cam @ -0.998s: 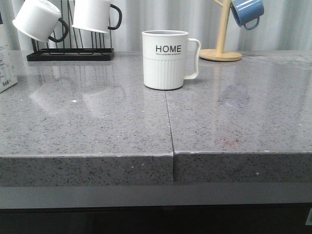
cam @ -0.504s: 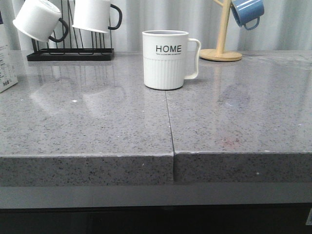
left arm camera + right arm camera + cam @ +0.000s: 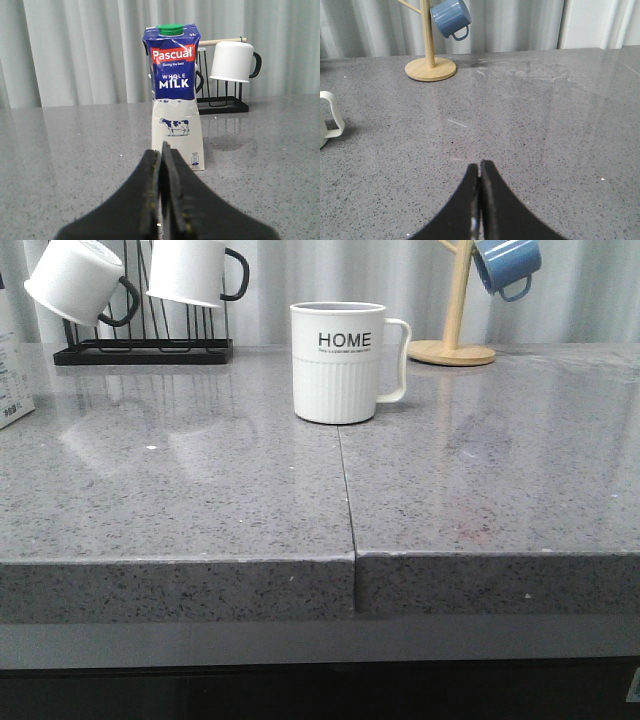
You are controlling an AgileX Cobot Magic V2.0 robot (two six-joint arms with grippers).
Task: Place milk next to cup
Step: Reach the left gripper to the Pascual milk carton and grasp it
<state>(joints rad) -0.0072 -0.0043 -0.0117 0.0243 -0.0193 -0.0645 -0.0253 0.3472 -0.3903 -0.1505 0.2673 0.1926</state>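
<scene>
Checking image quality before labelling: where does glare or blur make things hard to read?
Front view: the glossy counter mirrors the hanging mugs; the cup lettering is sharp; the milk is cut off at the edge. Left wrist view: milk crisp, left hand dark and soft. Right wrist view: pale sheen, right hand blurred.

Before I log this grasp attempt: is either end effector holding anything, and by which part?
Nothing is held. Both the left end effector and right end effector are shut empty; the milk stands untouched.
</scene>
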